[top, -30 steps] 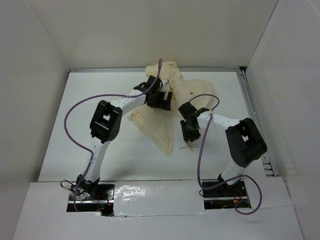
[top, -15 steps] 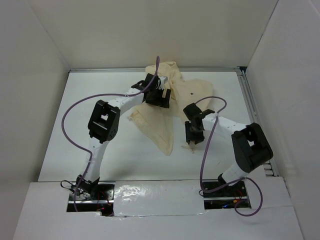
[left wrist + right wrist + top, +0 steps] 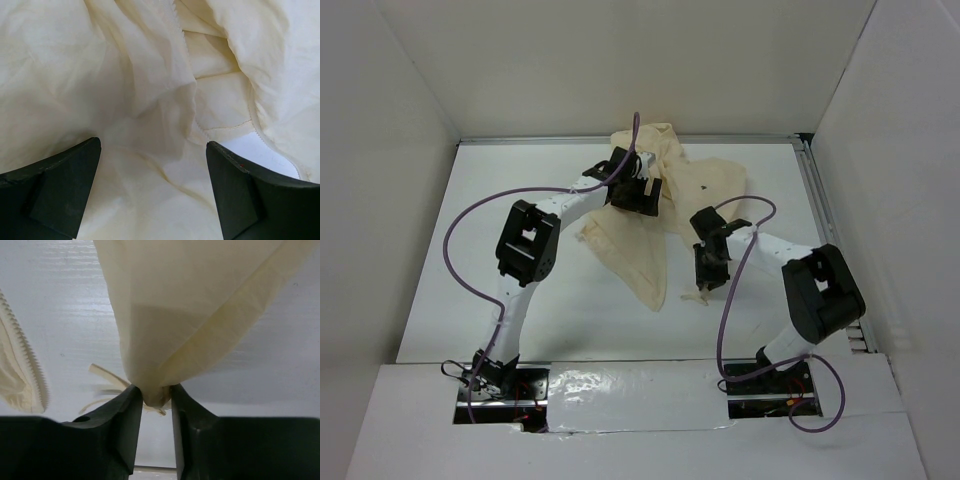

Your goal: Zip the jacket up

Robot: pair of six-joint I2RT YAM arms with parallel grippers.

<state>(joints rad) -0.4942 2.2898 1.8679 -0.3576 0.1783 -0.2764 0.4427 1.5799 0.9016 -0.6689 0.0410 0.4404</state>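
The right hand [image 3: 156, 392] pinches the jacket [image 3: 190, 305]; the left hand [image 3: 152, 145] hangs spread over it.

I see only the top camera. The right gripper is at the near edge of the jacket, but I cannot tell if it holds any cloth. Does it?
Observer: Yes. In the right wrist view the right gripper is shut on a bunched tip of the jacket, and the cloth fans out from the pinch.
Operator: Is a zipper side close to it?
Observer: One row of zipper teeth shows at the left edge of that view, apart from the pinched tip.
Operator: And the left gripper?
Observer: The left gripper is wide open over crumpled folds and pinches nothing.
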